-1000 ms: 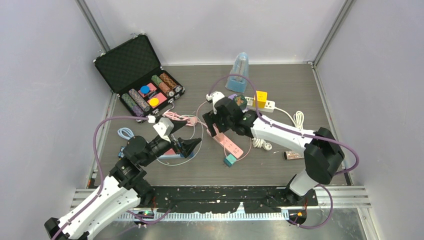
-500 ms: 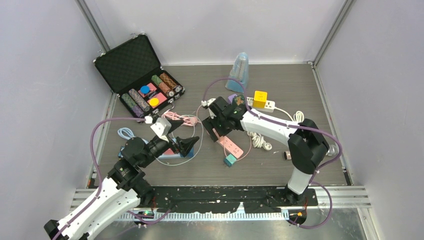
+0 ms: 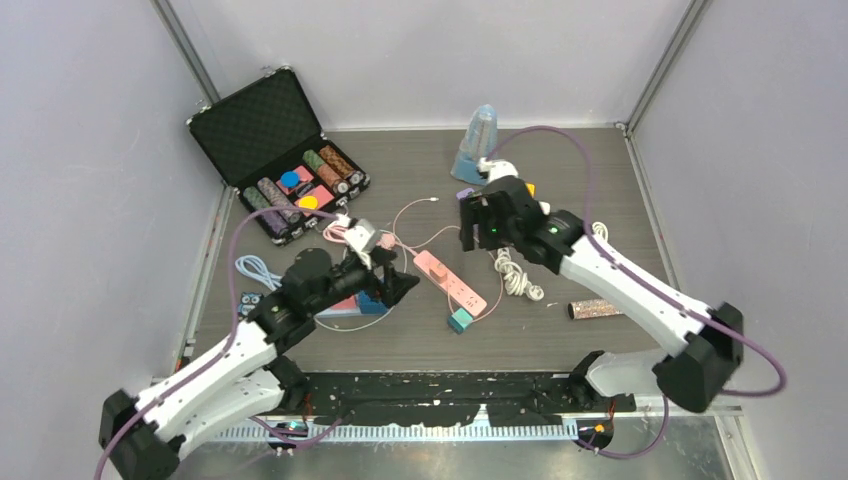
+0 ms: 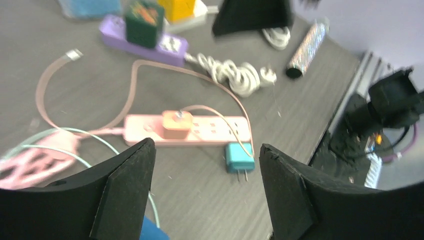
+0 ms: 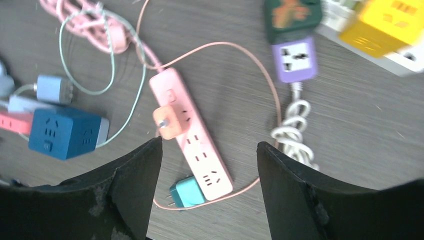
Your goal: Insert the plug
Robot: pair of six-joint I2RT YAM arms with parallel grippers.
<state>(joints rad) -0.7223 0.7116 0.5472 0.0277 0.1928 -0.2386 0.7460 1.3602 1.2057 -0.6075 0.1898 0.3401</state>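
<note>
A pink power strip [image 3: 455, 285] lies in the middle of the table. A peach plug [image 5: 169, 121] sits in it near its switch end, also seen in the left wrist view [image 4: 176, 125]. A loose teal plug [image 3: 460, 320] lies on its side at the strip's near end, prongs bare [image 4: 238, 158]. My left gripper [image 3: 395, 285] is open and empty, well above the table, just left of the strip. My right gripper [image 3: 478, 225] is open and empty, above and behind the strip [image 5: 200, 150].
A purple strip [image 5: 295, 60] with a dark green adapter [image 5: 292, 20], a yellow cube [image 5: 387, 22] on a white strip and a coiled white cord [image 5: 295, 130] lie back right. A blue cube socket [image 5: 65, 132] and cables lie left. An open chip case [image 3: 280, 150] stands back left. A glitter tube [image 3: 592, 309] lies right.
My right gripper has lifted off the pink strip and swung back and to the right. My left gripper has moved right, closer to the strip.
</note>
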